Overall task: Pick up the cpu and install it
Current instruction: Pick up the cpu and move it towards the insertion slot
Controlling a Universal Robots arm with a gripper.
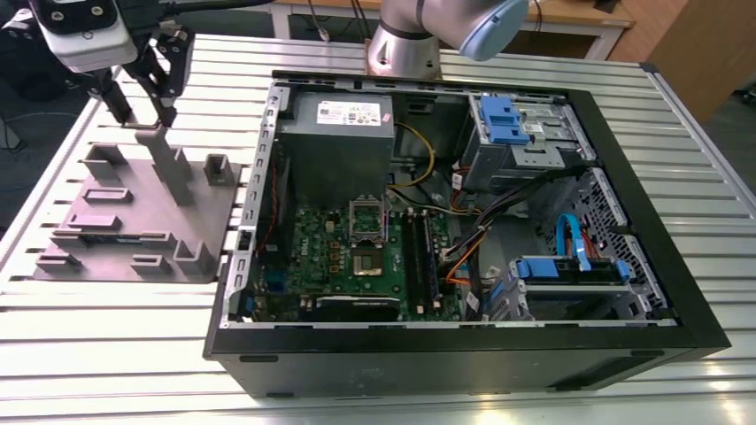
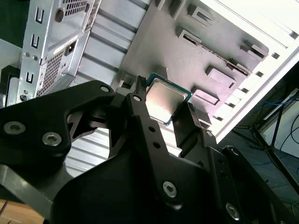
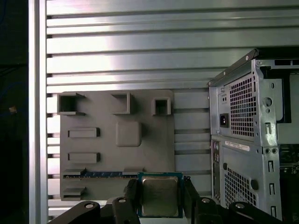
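Hand [image 1: 144,113] above grey holder block [image 1: 130,217], open computer case [image 1: 449,363] alongside

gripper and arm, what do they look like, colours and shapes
The arm is a silver-grey metal tube with a pale blue joint cap. The gripper has a white boxy body and two thin black fingers. In the second wrist view, they are built from flat matt black bars with round silver screws at the pivots.
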